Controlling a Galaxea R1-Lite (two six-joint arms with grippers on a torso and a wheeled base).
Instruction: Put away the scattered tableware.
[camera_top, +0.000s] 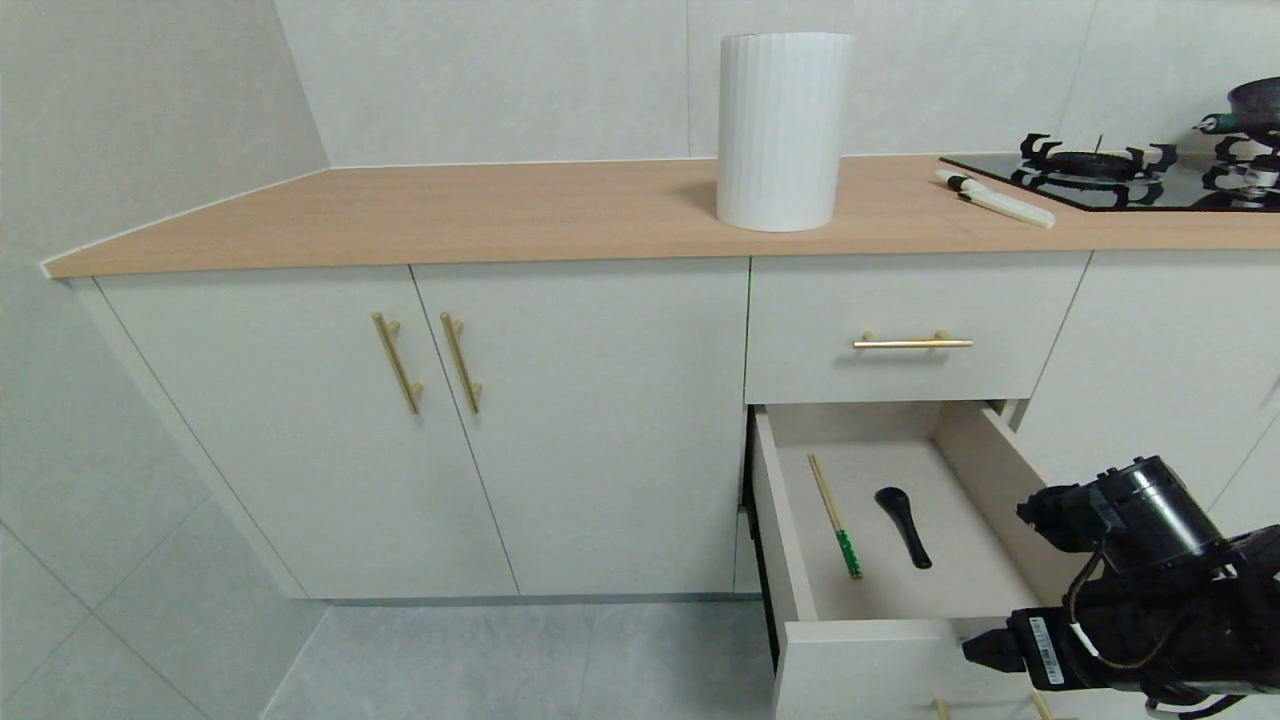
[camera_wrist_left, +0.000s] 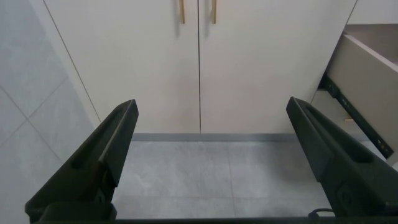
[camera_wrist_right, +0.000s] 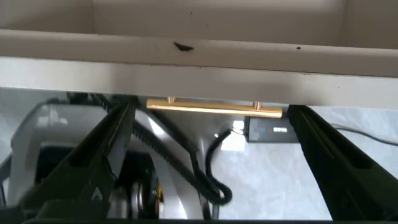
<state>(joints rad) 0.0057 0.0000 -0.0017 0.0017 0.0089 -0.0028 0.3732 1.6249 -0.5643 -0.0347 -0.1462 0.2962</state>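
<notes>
Right gripper (camera_wrist_right: 210, 112) spread wide, facing the open drawer's (camera_top: 790, 560) front handle (camera_wrist_right: 214, 108).
Chopsticks (camera_top: 835, 515) lie near the drawer's left wall, the black spoon (camera_top: 905, 527) beside them. Left gripper (camera_wrist_left: 211, 106) is also wide. Arm label (camera_top: 1045, 650) is unreadable.

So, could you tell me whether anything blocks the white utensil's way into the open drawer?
Nothing visible does. The white utensil lies free on the counter, and the open drawer below holds only chopsticks and a black spoon, with bare floor beside them.
</notes>
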